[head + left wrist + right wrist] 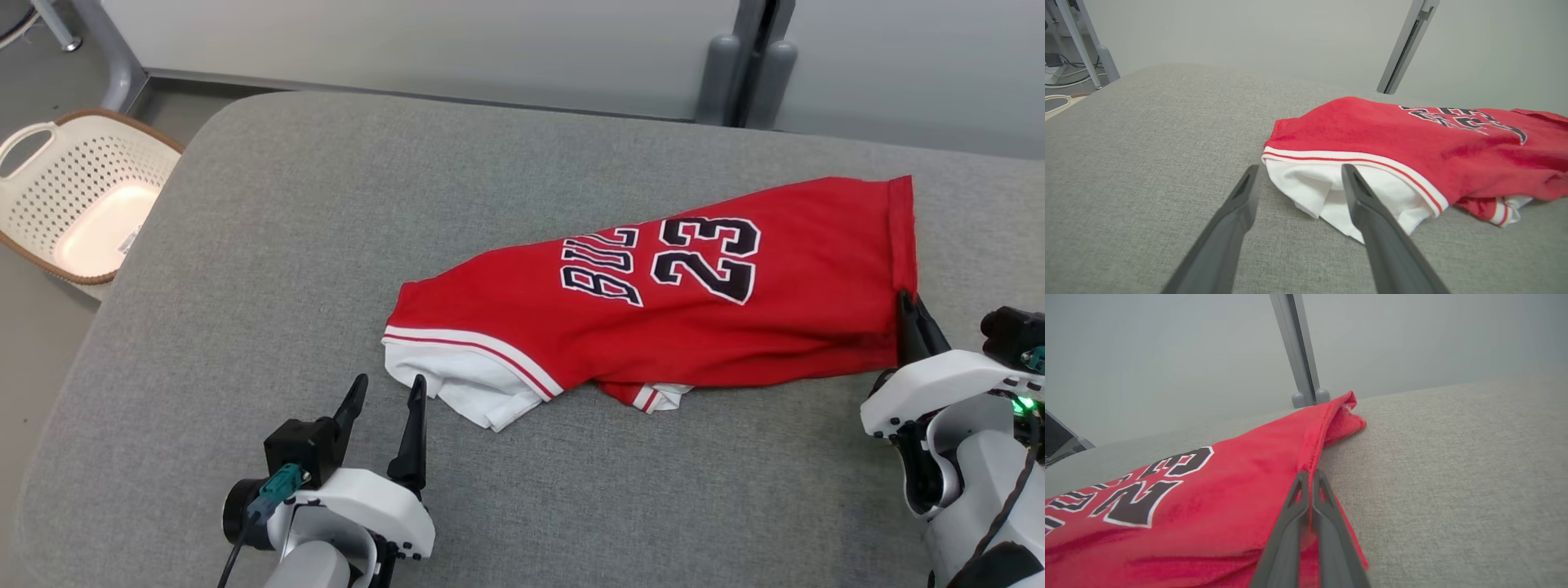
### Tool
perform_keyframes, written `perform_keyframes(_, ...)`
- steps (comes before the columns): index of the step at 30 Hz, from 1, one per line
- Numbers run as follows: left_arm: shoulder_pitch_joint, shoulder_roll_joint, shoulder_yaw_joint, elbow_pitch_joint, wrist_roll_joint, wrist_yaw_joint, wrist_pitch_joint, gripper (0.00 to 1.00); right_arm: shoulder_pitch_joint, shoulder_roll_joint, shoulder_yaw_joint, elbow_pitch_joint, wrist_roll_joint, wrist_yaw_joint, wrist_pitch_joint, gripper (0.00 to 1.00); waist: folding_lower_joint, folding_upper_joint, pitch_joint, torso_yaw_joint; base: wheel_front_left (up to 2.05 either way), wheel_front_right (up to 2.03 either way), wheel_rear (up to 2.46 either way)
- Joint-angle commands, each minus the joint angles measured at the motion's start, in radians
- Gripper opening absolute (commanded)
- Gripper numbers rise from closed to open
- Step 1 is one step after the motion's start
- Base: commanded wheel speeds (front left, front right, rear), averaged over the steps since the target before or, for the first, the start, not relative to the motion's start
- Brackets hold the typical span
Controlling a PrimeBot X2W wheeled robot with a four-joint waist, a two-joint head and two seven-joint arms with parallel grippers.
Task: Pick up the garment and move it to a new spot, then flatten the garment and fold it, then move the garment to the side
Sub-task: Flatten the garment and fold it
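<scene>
A red jersey, the garment (pixel 694 302), lies partly folded on the grey padded table (pixel 326 204), with "23" lettering facing up and white trim at its near-left end. My right gripper (pixel 908 300) is shut on the garment's right hem edge, partway along it; in the right wrist view its fingers (pixel 1310 475) are pressed together over the red edge (pixel 1274 457). My left gripper (pixel 388 385) stands open just in front of the white trim, low over the table. In the left wrist view its fingertips (pixel 1299 167) frame the white fold (pixel 1310 183) without touching it.
A white perforated basket (pixel 90 163) sits on the floor beyond the table's left edge. Grey posts (pixel 747 73) stand against the wall behind the table. Bare grey padding spreads to the left of the garment and in front of it.
</scene>
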Motion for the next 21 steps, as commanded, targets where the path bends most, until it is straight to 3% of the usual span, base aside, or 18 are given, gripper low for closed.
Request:
perform_keyframes(1,0.014,0.006,0.004,0.003,-0.003,0.001,-0.005,1.0,0.019,-0.006,0.007,-0.013,0.011,0.0,-0.009,0.0,0.0,0.0,-0.028,-0.024,0.0,0.0,0.0)
perform_keyframes(10,0.07,0.005,0.012,0.009,-0.008,0.012,-0.006,1.0,0.187,-0.036,0.104,-0.211,0.109,0.0,0.081,0.0,0.0,0.0,-0.135,-0.126,0.0,0.0,0.0)
perform_keyframes(16,0.109,0.002,0.012,0.004,-0.017,0.017,-0.006,1.0,0.346,-0.071,0.105,-0.452,0.165,0.0,0.228,0.0,0.0,0.0,-0.177,-0.179,0.0,0.0,0.0)
perform_keyframes(21,0.115,-0.001,0.003,-0.008,-0.015,0.019,-0.006,1.0,0.427,-0.087,0.055,-0.682,0.145,0.0,0.34,0.0,0.0,0.0,-0.171,-0.186,0.0,0.0,0.0)
